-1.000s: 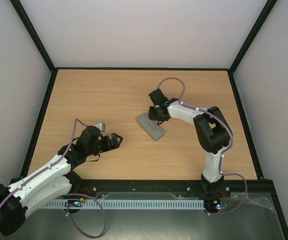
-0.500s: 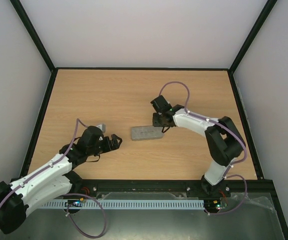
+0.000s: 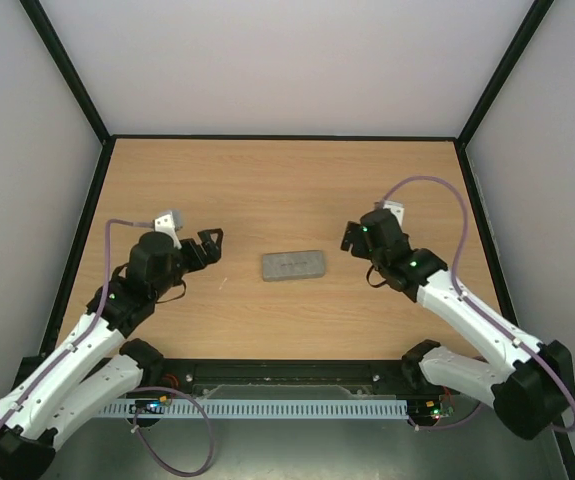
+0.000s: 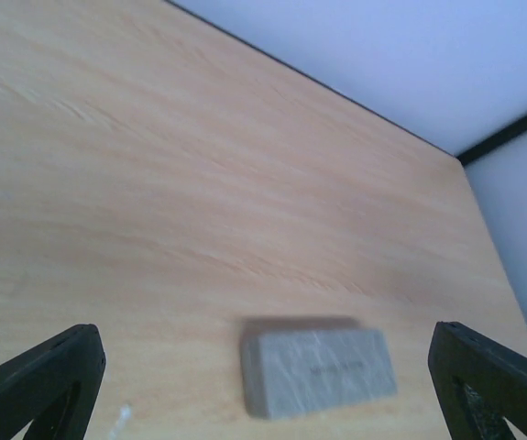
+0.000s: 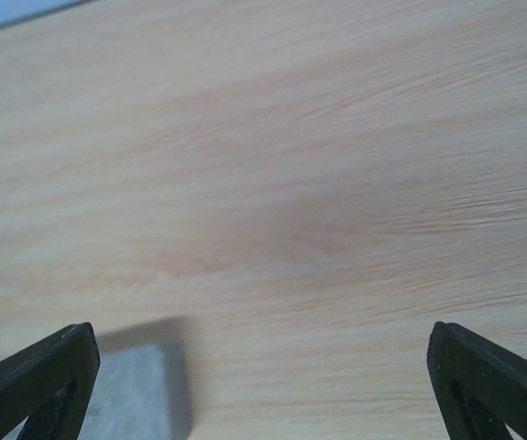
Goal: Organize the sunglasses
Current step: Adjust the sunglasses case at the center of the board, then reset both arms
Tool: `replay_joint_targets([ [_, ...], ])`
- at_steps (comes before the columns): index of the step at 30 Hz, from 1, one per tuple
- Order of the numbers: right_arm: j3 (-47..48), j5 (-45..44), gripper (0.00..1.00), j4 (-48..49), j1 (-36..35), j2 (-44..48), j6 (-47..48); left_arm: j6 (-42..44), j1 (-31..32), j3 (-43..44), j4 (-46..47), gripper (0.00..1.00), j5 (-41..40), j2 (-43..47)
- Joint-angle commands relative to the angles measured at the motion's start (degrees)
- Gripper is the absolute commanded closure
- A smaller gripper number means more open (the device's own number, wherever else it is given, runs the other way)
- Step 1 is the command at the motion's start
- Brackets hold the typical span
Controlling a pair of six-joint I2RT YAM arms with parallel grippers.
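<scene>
A closed grey oblong case (image 3: 294, 265) lies flat near the table's middle, long side running left to right. The sunglasses are out of view in every frame. My left gripper (image 3: 213, 245) hovers open to the left of the case, apart from it. In the left wrist view the case (image 4: 318, 371) sits between and beyond the black fingertips (image 4: 52, 376). My right gripper (image 3: 359, 256) is open to the right of the case, with nothing between its fingers. The right wrist view shows only a corner of the case (image 5: 135, 390) beside its left finger (image 5: 38, 380).
The wooden table (image 3: 267, 190) is bordered by a black frame (image 3: 287, 137) and white walls. A tiny white speck (image 3: 222, 283) lies on the wood, left of the case.
My right gripper opened, let go of the case and drew back to the right. The case turned from slanted to level. My left arm swung up and to the left.
</scene>
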State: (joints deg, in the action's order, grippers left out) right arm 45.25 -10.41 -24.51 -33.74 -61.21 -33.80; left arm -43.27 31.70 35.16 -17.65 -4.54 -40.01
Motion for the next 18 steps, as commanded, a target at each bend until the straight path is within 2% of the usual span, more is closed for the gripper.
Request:
replay_joint_targets([
  [1, -4.34, -8.76, 0.01, 2.00, 4.83, 2.50, 0.34, 7.23, -3.21, -0.96, 5.68, 0.01, -4.77, -2.13],
  [9, -13.00, -14.39, 0.01, 18.53, 13.00, 6.41, 5.18, 14.38, -8.67, -2.05, 14.66, 0.01, -15.16, -12.30],
  [14, -18.80, -18.11, 0.01, 33.34, 17.53, 4.97, 9.29, 21.05, -14.61, -6.13, 23.71, 0.00, -14.97, -13.83],
  [18, -21.24, -17.77, 0.01, 43.86, 21.54, -0.74, 10.46, 24.47, -20.10, -10.92, 32.80, 0.01, -14.63, -14.27],
])
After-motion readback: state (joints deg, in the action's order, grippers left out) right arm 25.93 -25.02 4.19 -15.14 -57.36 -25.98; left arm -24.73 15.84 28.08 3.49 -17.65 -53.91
